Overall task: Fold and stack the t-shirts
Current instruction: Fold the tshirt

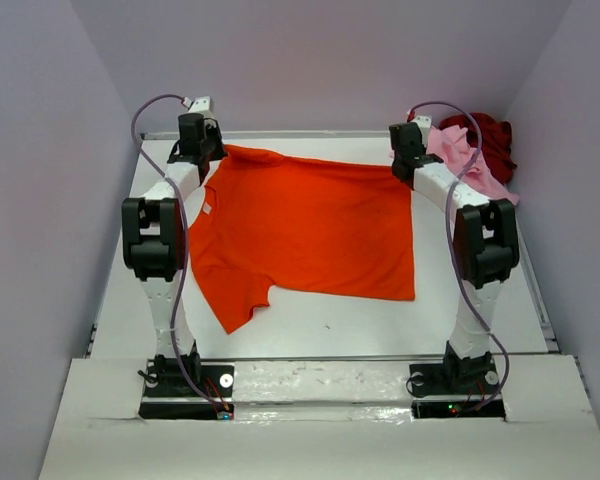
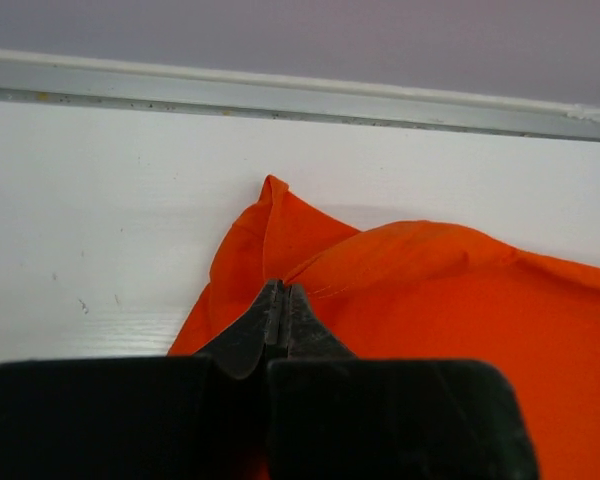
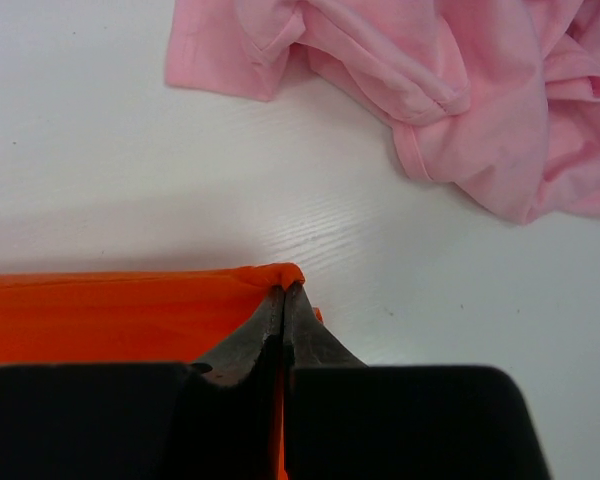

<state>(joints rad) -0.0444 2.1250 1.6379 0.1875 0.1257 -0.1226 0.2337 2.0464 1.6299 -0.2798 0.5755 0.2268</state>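
- Orange t-shirt (image 1: 310, 230) lies flat on the table (image 1: 320, 325), unfolded.
- I see left gripper (image 2: 283, 300), right gripper (image 3: 283, 297) pinching its far corners.
- Pink t-shirt (image 3: 460, 90), dark red t-shirt (image 1: 492, 135) — crumpled beside its far-right corner, unstacked.

No legible txt, nos. or brand marks in any of the 3 views. Only candidate is a small pale neck tag (image 1: 208, 208) at the collar of the orange t-shirt (image 1: 310, 230), seen from the top cam and too small to read.
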